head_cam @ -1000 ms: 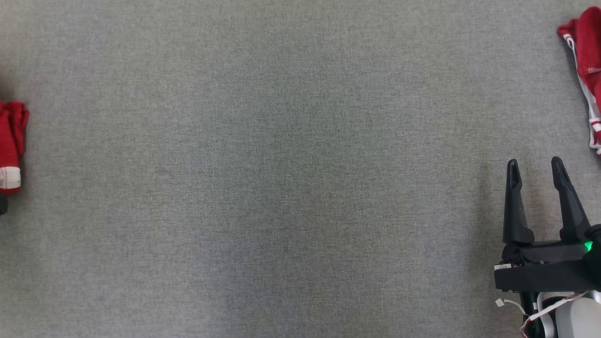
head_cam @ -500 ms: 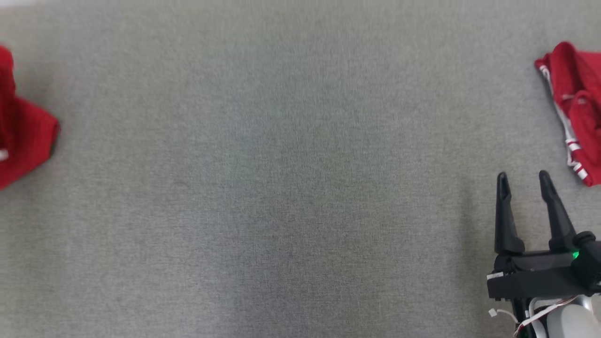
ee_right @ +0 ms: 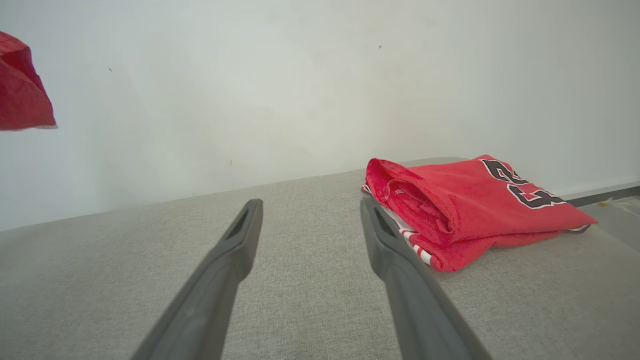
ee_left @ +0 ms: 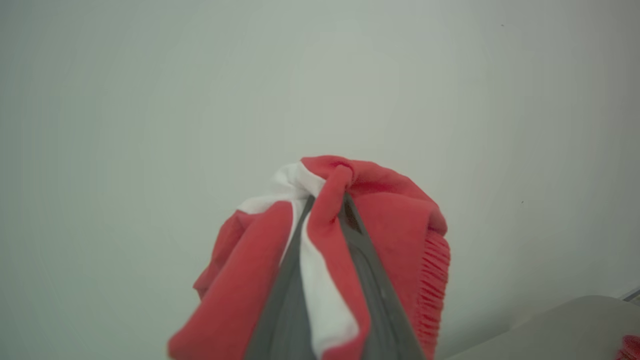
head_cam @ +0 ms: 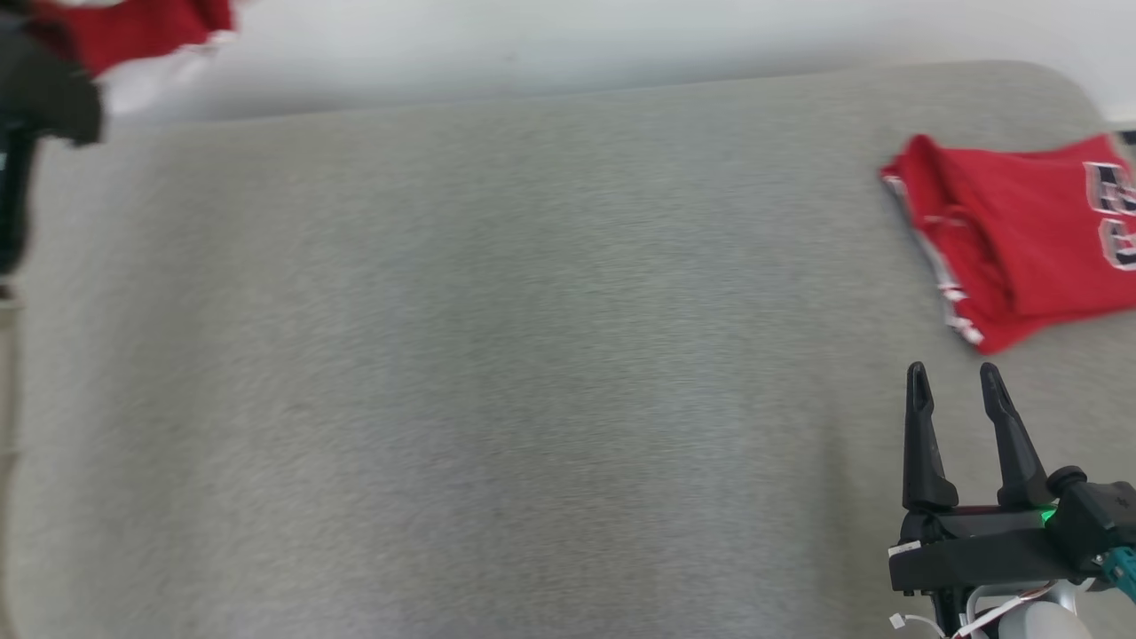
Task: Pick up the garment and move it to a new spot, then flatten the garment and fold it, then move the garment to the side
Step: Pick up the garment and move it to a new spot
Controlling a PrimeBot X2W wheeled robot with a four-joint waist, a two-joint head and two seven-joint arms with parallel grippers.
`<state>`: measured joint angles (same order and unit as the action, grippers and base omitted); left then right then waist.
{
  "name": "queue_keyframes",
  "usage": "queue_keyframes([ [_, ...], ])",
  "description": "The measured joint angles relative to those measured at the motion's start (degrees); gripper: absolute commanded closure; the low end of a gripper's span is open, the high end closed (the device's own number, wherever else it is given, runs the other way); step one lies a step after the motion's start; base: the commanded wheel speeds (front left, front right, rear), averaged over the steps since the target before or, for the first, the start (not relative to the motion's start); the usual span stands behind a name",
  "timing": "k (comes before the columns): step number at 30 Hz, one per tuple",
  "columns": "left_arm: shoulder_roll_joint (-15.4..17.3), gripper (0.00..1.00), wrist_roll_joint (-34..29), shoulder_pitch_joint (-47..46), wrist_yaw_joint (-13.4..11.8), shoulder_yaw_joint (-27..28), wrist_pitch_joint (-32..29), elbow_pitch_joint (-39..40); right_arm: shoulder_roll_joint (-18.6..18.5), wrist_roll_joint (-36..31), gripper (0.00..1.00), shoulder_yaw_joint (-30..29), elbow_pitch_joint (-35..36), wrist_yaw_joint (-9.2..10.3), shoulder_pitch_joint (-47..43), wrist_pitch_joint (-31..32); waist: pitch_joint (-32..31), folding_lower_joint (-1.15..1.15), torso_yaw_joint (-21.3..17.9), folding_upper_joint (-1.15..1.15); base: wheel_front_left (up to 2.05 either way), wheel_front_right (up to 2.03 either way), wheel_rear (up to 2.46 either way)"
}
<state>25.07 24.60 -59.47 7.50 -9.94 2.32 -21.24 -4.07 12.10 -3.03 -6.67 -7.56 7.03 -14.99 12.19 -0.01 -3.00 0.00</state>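
- Head view: my right gripper (head_cam: pixel 952 370) sits at the lower right over the grey padded table (head_cam: pixel 497 355), its two fingers spread with nothing between them; a folded red jersey (head_cam: pixel 1021 231) with dark numerals lies on the table just beyond it, near the right edge, apart from the fingertips
- Head view, top left corner: the garment (head_cam: pixel 133 31), red with white, is up off the table in front of the pale wall (head_cam: pixel 577 40), next to the dark bulk of my left arm (head_cam: pixel 49 102); it is blurred, so I cannot read the grip from here
- Left wrist view: the left gripper (ee_left: pixel 327 200) is clenched on the garment, with red and white cloth pinched between the fingers and bunched over both; wall behind, a corner of the table at lower right
- Right wrist view: both fingers (ee_right: pixel 235 250) stand wide and empty; the jersey lies flat on the table to their right; the garment shows at the upper left edge, in the air against the wall, well apart from the jersey
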Motion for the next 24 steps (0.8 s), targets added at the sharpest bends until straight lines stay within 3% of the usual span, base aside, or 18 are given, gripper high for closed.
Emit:
queue_keyframes([
  [7, -6.1, 1.0, 0.8, 0.3, -0.5, -5.2, -4.4, 6.7, 0.8, 1.0, 0.0, 0.0, 0.4, 0.0, -0.4, 0.0, -0.8, 0.0, -6.3, 0.0, 0.0, 0.0, 0.0],
  [14, -13.1, 1.0, 2.2, 6.6, -0.9, -11.2, -4.8, 8.7, 1.0, 1.8, 0.0, -0.4, 0.4, 0.01, -1.2, -0.1, -0.9, 0.0, -12.0, 0.0, 0.0, 0.0, 0.0],
  [24, -15.2, 1.0, 3.1, 23.0, -2.9, -14.0, 0.3, 2.4, 1.1, 2.9, 0.0, 0.8, 0.2, 0.0, -1.1, -0.1, 0.7, 0.01, -13.8, 0.0, 0.0, 0.0, 0.0],
])
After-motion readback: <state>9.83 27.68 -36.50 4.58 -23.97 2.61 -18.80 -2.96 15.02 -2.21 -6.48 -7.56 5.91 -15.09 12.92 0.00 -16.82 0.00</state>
